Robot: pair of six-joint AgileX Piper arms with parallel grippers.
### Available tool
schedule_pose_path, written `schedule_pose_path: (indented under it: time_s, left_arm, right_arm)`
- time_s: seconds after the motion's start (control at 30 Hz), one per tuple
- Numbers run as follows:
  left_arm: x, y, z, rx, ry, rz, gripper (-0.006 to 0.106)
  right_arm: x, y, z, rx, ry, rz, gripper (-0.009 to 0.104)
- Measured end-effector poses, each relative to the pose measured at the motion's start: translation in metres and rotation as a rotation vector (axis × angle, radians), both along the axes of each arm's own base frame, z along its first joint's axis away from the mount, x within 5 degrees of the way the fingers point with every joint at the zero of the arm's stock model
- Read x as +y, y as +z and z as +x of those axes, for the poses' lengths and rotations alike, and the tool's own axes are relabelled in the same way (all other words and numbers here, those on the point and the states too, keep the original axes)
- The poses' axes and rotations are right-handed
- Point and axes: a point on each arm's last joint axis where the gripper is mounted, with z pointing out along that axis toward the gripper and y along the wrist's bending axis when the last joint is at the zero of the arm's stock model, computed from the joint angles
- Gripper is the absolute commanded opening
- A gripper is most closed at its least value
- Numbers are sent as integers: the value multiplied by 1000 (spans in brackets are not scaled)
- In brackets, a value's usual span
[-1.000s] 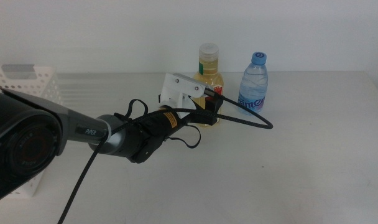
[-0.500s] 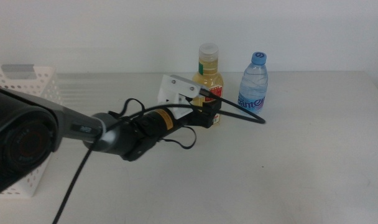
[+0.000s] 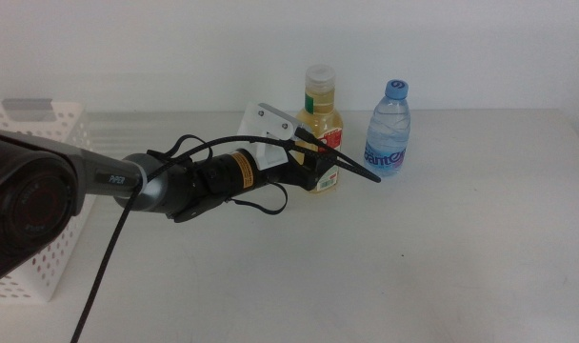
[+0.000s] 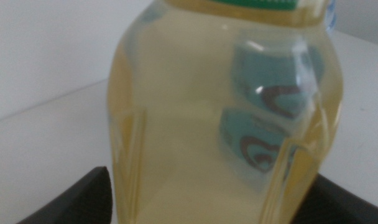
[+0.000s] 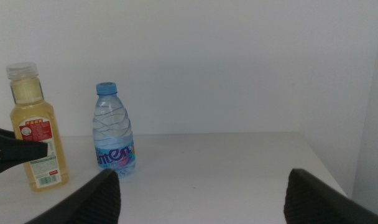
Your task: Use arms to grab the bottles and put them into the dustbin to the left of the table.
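The left gripper [image 3: 329, 170] is straddling the yellow juice bottle [image 3: 320, 129] at the table's [image 3: 461, 257] far middle, jaws wide on either side, not visibly clamped. The right gripper [image 5: 198, 193] is waiting with jaws spread. Two bottles are showing; the water bottle [image 3: 389, 129] is standing just right. Neither is in the dustbin [image 3: 37, 129] at left.

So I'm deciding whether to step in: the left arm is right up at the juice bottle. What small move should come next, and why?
Probably close the left hand on the juice bottle. In the left wrist view the bottle fills the gap between the open jaws and stands upright on the table. The water bottle stands apart beside it. The right hand waits, open.
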Motion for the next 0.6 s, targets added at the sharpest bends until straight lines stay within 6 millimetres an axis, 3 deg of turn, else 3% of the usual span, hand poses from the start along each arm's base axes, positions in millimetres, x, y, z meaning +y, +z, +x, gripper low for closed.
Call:
schedule_pose_path:
  time_s: [0.37,0.47,0.6]
  left_arm:
    - [-9,-7,13,-45,-29,-39,88]
    - [-12,-7,16,-53,-34,-42,76]
    - [-13,-6,16,-58,-39,-34,41]
  right_arm:
    - [0,0,0,0,0,0,87]
    - [0,0,0,0,0,0,87]
    - [0,0,0,0,0,0,87]
